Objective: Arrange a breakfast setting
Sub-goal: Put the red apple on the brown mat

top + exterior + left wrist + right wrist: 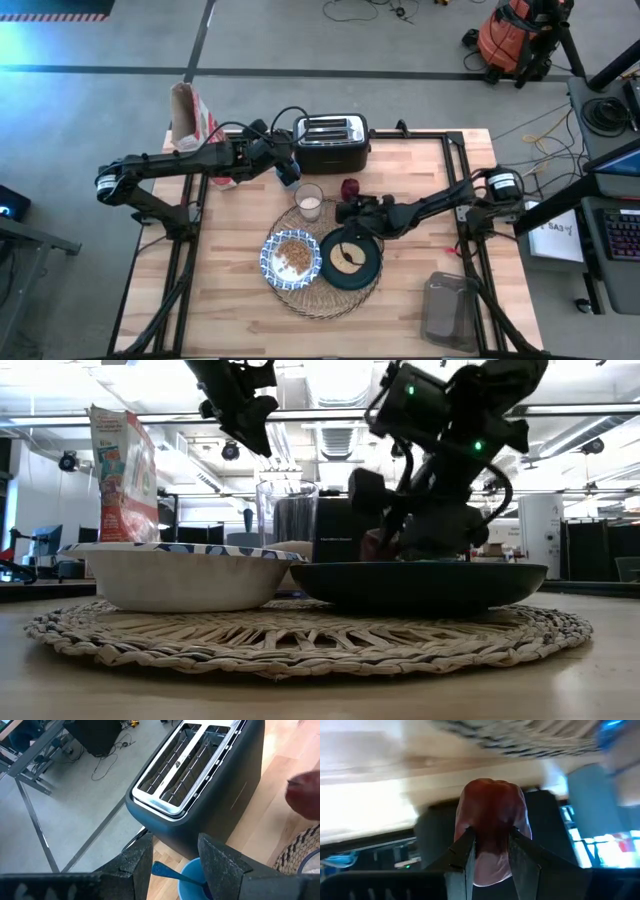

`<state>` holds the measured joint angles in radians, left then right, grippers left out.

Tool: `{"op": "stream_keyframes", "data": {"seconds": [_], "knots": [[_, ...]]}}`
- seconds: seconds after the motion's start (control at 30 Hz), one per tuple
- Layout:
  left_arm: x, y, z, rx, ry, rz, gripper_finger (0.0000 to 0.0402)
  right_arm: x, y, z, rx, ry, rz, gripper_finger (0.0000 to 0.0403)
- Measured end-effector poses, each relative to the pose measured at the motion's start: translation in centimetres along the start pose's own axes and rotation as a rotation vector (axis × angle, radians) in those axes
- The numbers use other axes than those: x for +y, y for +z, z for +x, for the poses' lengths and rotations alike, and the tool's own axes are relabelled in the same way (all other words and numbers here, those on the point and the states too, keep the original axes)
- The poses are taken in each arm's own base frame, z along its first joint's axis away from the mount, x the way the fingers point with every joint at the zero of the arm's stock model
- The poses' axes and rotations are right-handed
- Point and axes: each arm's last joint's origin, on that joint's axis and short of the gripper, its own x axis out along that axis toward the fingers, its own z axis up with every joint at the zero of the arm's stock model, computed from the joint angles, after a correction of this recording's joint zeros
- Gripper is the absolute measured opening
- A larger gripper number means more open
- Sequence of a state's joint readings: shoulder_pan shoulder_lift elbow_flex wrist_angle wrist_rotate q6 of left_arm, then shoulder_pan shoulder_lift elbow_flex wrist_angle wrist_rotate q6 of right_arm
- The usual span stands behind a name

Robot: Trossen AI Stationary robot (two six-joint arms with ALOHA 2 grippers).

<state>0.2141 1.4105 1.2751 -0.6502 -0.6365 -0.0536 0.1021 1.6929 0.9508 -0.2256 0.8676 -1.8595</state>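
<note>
Your right gripper (490, 851) pinches the small dark-red item (492, 827), a smooth, rounded, glossy piece like a small apple, gripped across its middle. In the overhead frame it sits just above centre, at the upper edge of the round woven straw placemat (318, 300), right of the glass of milk (309, 201). It looks light and firm but slick, so hold it at its widest part; pinched nearer either end, it may slip out.

Your left gripper (175, 860), fingers spread, hovers over a small blue cup (192, 877) holding a blue utensil, beside the black-and-silver toaster (331, 142) at upper centre.

On the coarse, springy mat, lower centre, the blue-and-white patterned bowl (291, 257) holds cereal, touching or nearly touching the dark teal plate (351, 258) to its right. The bowl looks like matte disposable paper; the plate looks hard. The plate carries something large, round, flat and pale, like a tortilla or pancake. The thin-walled glass is fragile and tippy: take it low, around the body. The desk (240, 320) is pale butcher-block wood.
</note>
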Motion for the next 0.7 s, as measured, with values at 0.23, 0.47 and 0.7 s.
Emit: {"op": "stream_keyframes", "data": {"seconds": [0.23, 0.47, 0.7], "knots": [[0.0, 0.0, 0.0, 0.0, 0.0, 0.0, 0.0141, -3.1, 0.1, -1.8, -0.006, -0.112, 0.049, 0.0084], [0.0, 0.0, 0.0, 0.0, 0.0, 0.0, 0.0141, -4.0, 1.1, -2.1, -0.023, -0.127, 0.032, 0.0084], [0.0, 0.0, 0.0, 0.002, 0.0, 0.004, 0.0141, -3.7, 2.9, -1.5, -0.039, -0.1, -0.027, 0.0084]]}}
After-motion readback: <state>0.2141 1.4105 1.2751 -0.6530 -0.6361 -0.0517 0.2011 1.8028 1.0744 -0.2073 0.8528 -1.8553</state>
